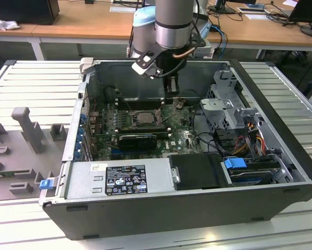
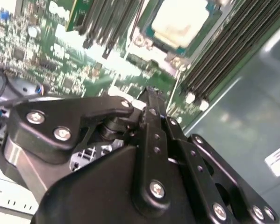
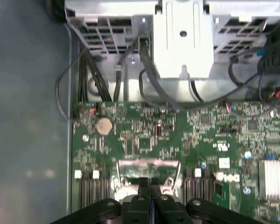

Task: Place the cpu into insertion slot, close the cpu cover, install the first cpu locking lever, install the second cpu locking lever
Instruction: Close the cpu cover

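In the exterior view my gripper (image 1: 172,95) hangs over the green board inside the open computer case, a little toward the exterior view's right of the insertion slot (image 1: 143,117). Its black fingers (image 3: 144,186) are pressed together with nothing visible between them. In the second wrist view the gripper (image 2: 151,93) points at the board, and past it lies the insertion slot (image 2: 179,25). A pale square face, likely the cpu (image 2: 182,18), sits inside its rim. A silvery frame, likely the cpu cover (image 3: 148,163), shows just beyond the fingertips. Whether it lies flat I cannot tell.
Long black memory slots (image 2: 224,51) flank the slot on both sides. A coin cell (image 3: 104,125) sits on the board. Grey drive cages (image 1: 226,101) and cable bundles (image 1: 249,140) fill the exterior view's right. A black card (image 1: 138,139) and the power supply (image 1: 119,179) lie nearer the front.
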Controlling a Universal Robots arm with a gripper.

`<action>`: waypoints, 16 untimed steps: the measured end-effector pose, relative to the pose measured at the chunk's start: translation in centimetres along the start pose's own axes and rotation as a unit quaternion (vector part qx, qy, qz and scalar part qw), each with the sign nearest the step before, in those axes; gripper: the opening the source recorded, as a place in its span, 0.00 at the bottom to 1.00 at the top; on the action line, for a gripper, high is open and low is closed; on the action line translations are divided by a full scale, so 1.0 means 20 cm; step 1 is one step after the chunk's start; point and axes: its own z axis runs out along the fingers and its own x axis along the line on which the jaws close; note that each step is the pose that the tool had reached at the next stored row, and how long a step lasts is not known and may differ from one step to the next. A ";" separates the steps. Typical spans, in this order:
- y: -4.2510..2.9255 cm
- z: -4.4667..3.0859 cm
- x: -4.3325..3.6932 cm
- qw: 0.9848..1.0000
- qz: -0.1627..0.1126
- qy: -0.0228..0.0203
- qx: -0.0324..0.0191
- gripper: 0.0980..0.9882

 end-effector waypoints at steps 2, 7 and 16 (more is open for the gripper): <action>0.047 0.003 0.001 1.000 0.000 0.000 0.001 0.01; 0.205 0.047 0.003 1.000 -0.008 0.001 0.003 0.01; 0.168 0.093 0.001 1.000 -0.014 0.001 0.009 0.01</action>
